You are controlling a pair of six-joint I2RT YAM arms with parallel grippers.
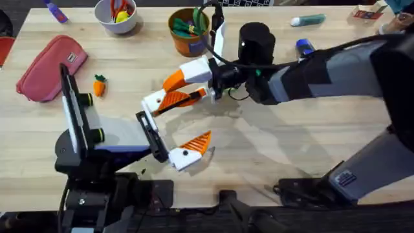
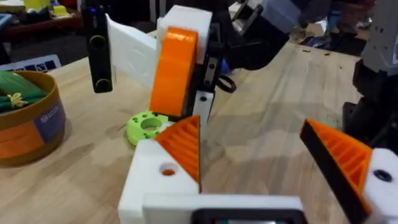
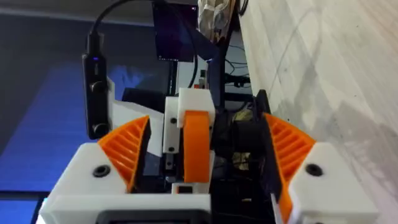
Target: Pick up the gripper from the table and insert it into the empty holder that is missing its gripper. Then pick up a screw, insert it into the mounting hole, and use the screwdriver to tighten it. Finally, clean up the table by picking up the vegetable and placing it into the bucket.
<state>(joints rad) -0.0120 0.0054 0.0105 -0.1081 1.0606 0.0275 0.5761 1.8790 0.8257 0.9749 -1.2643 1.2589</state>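
**Holder up close, orange wedge seated, mounting hole bare**

Closest to us in the left wrist view sits the holder (image 2: 146, 186), a white block on the left pincer (image 2: 249, 127). The gripper (image 2: 185, 144) looks seated in it. Its long axis runs forward, away from the left arm's base, toward the middle of the surface (image 1: 304, 139). The hole in the holder's top shows orange rather than a dark screw head, so we judge the screw step comes next.

The left pincer stands wide apart, with nothing between its fingers. The right pincer (image 3: 206, 124) is also apart and hangs just beyond the seated wedge, tip to tip with it. We cannot tell whether they touch. Before fetching anything, it should back off along that same axis.

We cannot make out a loose screw. A green disc (image 2: 147, 127) lies on the surface just past the holder. The screwdriver (image 1: 304, 46) lies at the far right, half hidden behind the right arm and nearer to it. The bucket (image 1: 188, 33) stands just behind the right pincer, so room is tight there. Open room lies toward the front right. The vegetable (image 1: 99, 85) lies well to the left, nearer the left arm.
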